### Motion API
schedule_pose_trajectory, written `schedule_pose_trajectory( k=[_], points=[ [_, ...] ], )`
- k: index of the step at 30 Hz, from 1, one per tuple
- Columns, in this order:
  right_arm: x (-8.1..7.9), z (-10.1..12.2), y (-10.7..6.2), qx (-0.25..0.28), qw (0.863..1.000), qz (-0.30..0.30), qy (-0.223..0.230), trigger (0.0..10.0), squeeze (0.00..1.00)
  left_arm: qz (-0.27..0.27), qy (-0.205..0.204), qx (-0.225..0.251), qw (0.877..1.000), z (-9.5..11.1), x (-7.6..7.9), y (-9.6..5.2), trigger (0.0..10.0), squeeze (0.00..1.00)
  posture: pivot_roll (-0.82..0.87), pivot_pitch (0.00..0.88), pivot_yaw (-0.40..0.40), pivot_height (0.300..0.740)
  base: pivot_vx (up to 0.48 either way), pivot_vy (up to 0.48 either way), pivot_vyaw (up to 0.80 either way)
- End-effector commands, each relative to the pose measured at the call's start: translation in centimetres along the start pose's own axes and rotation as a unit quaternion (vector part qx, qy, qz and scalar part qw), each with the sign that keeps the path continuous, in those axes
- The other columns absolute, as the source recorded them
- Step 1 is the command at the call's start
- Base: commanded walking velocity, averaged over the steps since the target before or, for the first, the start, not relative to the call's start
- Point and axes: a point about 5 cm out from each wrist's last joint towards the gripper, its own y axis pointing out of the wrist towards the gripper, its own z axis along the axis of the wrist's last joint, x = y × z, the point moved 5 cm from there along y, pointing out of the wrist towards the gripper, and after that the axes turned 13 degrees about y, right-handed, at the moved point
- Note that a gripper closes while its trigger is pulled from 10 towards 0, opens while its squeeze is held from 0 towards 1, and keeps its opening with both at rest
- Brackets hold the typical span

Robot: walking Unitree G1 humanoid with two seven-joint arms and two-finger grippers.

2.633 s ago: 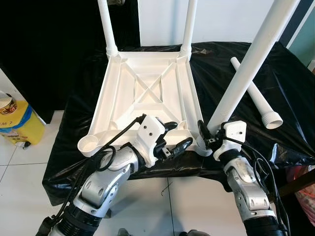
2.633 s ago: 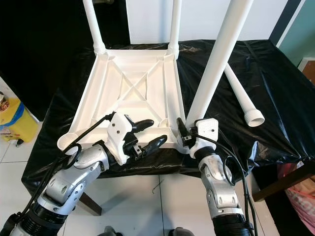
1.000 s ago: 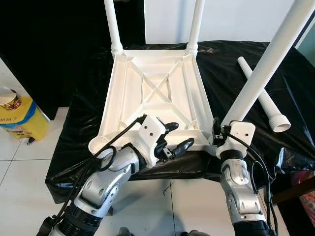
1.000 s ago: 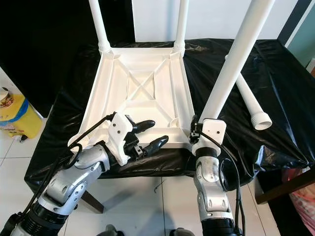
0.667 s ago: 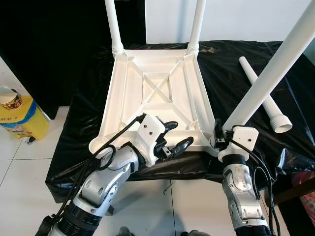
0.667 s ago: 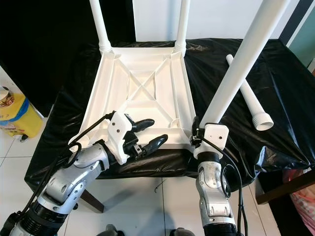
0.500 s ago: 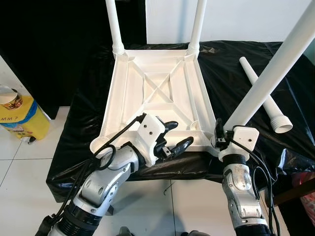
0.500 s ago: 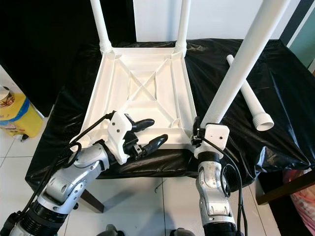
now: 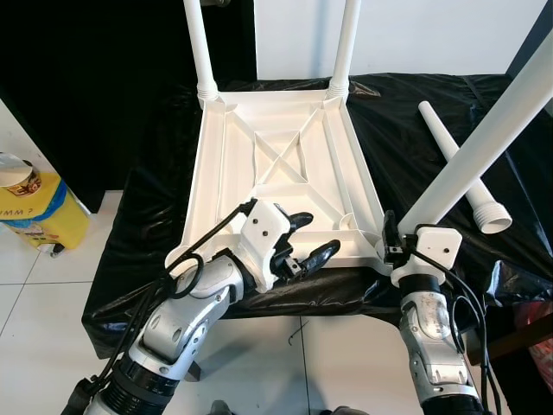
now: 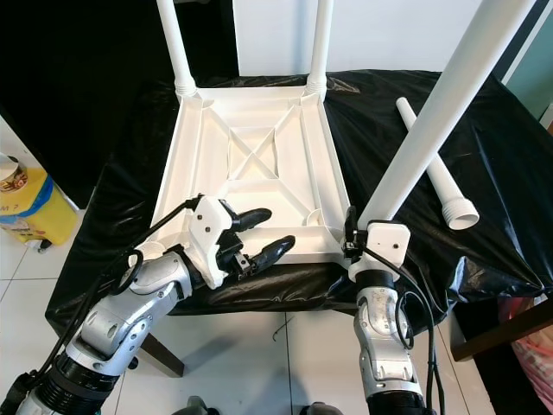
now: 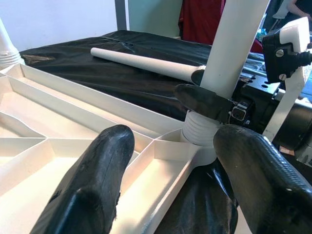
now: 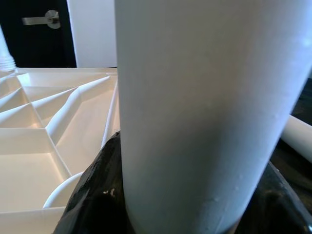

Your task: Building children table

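The white table top (image 9: 226,173) lies upside down on a black-covered table. Two white legs (image 9: 197,43) (image 9: 347,43) stand upright in its far corners. My right gripper (image 9: 390,246) is shut on a third leg (image 9: 484,147), which leans up and to the right. Its ribbed end (image 11: 200,131) sits at the near right corner socket. My left gripper (image 9: 318,233) hovers open over the top's near edge, its fingers (image 11: 92,180) apart and holding nothing. A fourth leg (image 9: 458,164) lies loose on the cover to the right.
The near left corner socket (image 9: 177,258) holds no leg. A yellow container (image 9: 34,216) stands on the white tiled floor to the left. The black cover (image 9: 147,259) hangs over the table's front edge. Something pink (image 9: 536,320) sits at the lower right.
The held leg now leans further to the right, and its lower end, with my right gripper, has shifted right along with the corner. The left gripper stays open in place. The camera has moved slightly.
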Motion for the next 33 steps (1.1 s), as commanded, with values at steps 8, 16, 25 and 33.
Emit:
schedule_pose_trajectory(
  k=[8, 16, 25, 33],
  points=[
    [0.9, -2.5, -0.5, -0.069, 0.996, 0.003, 0.050, 10.0, 0.00, -0.045, 0.004, 0.013, 0.999, 0.6, 0.9, 0.1, 10.0, 0.00, -0.04, 0.070, 0.017, 0.740, 0.000, 0.000, 0.00],
    [0.3, -3.4, -0.1, -0.129, 0.989, 0.064, 0.043, 10.0, 0.00, -0.046, 0.003, 0.014, 0.999, 0.7, 0.8, 0.1, 10.0, 0.00, -0.05, 0.078, 0.019, 0.740, 0.000, 0.000, 0.00],
    [-0.2, -3.0, 0.3, -0.128, 0.986, 0.104, -0.013, 10.0, 0.00, -0.044, 0.003, 0.014, 0.999, 0.7, 0.8, 0.1, 10.0, 0.00, -0.04, 0.080, 0.018, 0.740, 0.000, 0.000, 0.00],
    [-1.5, -2.7, -0.4, -0.120, 0.978, 0.171, -0.002, 10.0, 0.00, -0.043, 0.003, 0.013, 0.999, 0.7, 0.7, 0.0, 10.0, 0.00, -0.04, 0.083, 0.025, 0.740, 0.000, 0.000, 0.00]
  ],
)
